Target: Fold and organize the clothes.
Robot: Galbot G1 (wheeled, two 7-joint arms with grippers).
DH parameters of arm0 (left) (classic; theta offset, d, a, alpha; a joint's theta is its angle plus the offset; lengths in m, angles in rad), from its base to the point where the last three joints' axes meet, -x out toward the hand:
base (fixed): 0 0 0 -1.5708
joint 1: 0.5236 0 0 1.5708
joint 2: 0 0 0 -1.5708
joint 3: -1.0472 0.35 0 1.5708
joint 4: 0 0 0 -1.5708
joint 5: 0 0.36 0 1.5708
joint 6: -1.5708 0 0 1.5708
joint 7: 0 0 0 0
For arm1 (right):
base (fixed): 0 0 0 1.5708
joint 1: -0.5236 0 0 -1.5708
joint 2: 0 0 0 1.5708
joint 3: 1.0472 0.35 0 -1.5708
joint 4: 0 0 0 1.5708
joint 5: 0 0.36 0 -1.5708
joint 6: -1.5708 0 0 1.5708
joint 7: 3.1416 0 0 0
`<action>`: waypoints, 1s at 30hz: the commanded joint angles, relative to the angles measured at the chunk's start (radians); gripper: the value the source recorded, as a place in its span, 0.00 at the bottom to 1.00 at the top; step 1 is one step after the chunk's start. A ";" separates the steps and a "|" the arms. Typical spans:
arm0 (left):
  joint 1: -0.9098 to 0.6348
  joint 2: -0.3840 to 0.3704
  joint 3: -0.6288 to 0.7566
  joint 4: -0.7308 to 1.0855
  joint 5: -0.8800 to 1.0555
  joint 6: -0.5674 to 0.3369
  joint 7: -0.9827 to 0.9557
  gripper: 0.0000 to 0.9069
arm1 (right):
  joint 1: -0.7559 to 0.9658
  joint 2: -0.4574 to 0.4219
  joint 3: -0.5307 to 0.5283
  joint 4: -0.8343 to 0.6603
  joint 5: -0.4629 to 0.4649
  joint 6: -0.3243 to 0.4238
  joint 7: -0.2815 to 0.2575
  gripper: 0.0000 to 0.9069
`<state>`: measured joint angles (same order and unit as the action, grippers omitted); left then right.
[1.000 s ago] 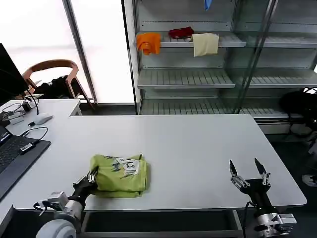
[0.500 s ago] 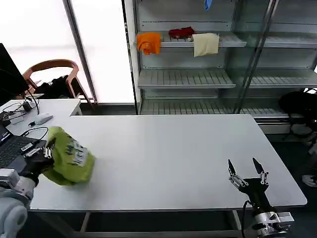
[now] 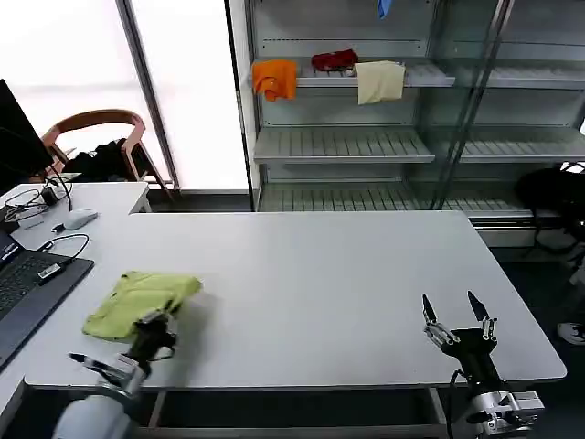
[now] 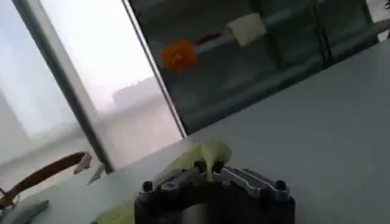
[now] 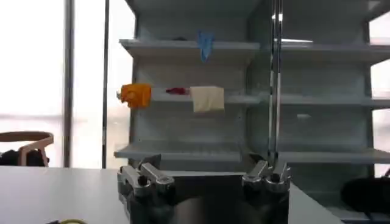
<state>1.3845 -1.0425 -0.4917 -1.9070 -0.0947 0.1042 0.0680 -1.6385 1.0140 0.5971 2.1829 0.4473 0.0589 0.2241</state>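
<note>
The desk (image 3: 347,274) is a broad, smooth white slab with squared edges, matte across its top. Behind it stands a tall shelving unit (image 3: 366,142) of pale slatted metal shelves behind glass, carrying an orange cloth (image 3: 275,78), a red cloth (image 3: 335,60) and a cream cloth (image 3: 379,80), the orange and cream ones draped softly over the shelf edge.

The T-shirt (image 3: 142,302) is held up, at least partly, over the desk's near left part, close to the front edge: a lime yellow-green cotton bundle, folded into a rough flat wedge with soft rumpled creases, its plain side up. The left end effector (image 3: 155,331) sits at the shirt's near edge; in the left wrist view a peak of yellow-green fabric (image 4: 210,155) rises between its metal fingers, which are closed on the cloth.

The right end effector (image 3: 457,320) hovers over the desk's near right corner, well apart from the shirt, its two slim dark pointed fingers spread wide with nothing between them.
</note>
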 commanded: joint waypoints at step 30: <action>-0.443 -0.186 0.415 -0.236 -0.124 0.292 -0.433 1.00 | 0.314 0.121 -0.317 -0.082 -0.107 -0.236 -0.009 1.00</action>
<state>0.9928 -1.2220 -0.0293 -1.9911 -0.2291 0.3684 -0.3125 -1.5386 1.0734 0.4913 2.1466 0.3779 -0.0272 0.2141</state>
